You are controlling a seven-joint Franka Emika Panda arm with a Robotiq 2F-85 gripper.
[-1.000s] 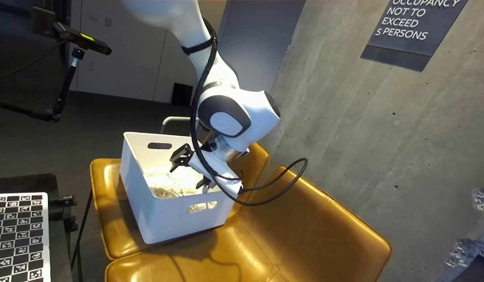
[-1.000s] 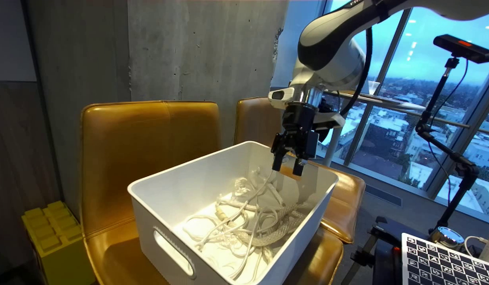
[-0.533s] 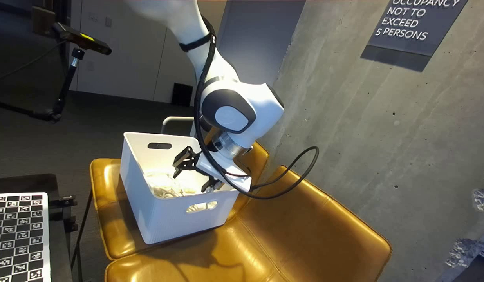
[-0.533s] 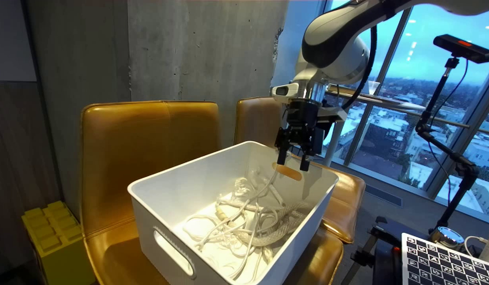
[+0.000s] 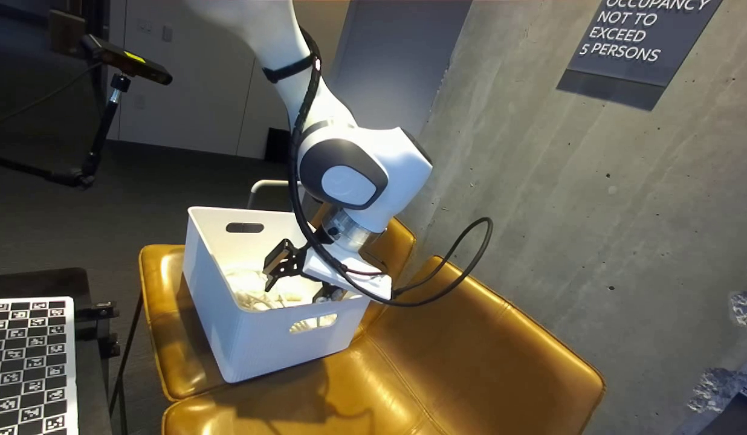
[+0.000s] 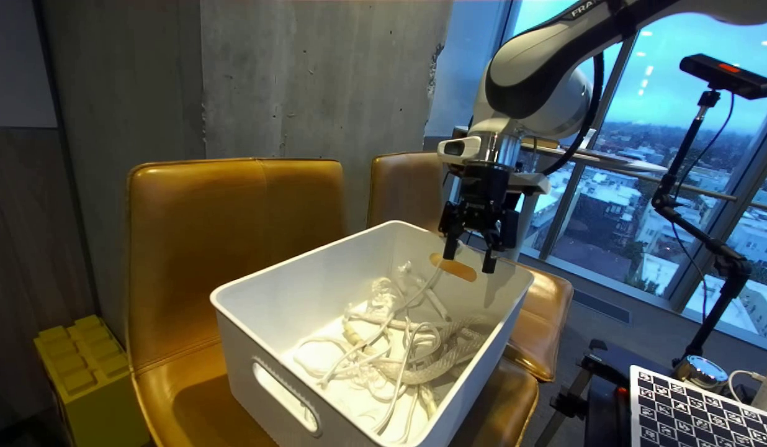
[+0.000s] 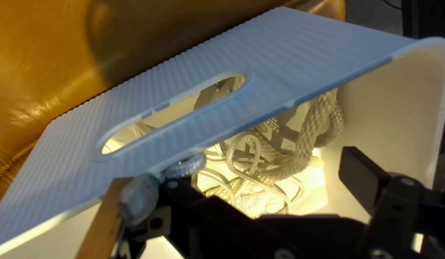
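Note:
My gripper (image 6: pixel 469 256) stands open at the handle end of a white bin (image 6: pixel 334 292), its fingers spread wide near the rim. A tangle of pale ropes (image 6: pixel 436 366) lies on the bin's floor; in the wrist view a thick braided rope (image 7: pixel 309 133) shows between the jaws. One thin strand (image 6: pixel 430 282) rises from the tangle to one finger. There, in the wrist view, a whitish rope end (image 7: pixel 139 199) hangs against that finger, seemingly caught; the exact contact is hidden. The opposite finger pad (image 7: pixel 359 180) touches nothing visible.
The bin sits on tan leather chairs (image 5: pixel 488 338) beside a concrete wall (image 5: pixel 561 181). A camera on a jointed stand (image 6: pixel 728 76) and a table with a patterned board (image 6: pixel 700 403) are near. A yellow box (image 6: pixel 95 385) is on the floor. The arm's black cable (image 5: pixel 485 241) loops outward.
The gripper shifts sideways, still open, drawing the strand with it. In the last half second the bin has also slid slightly on the chairs.

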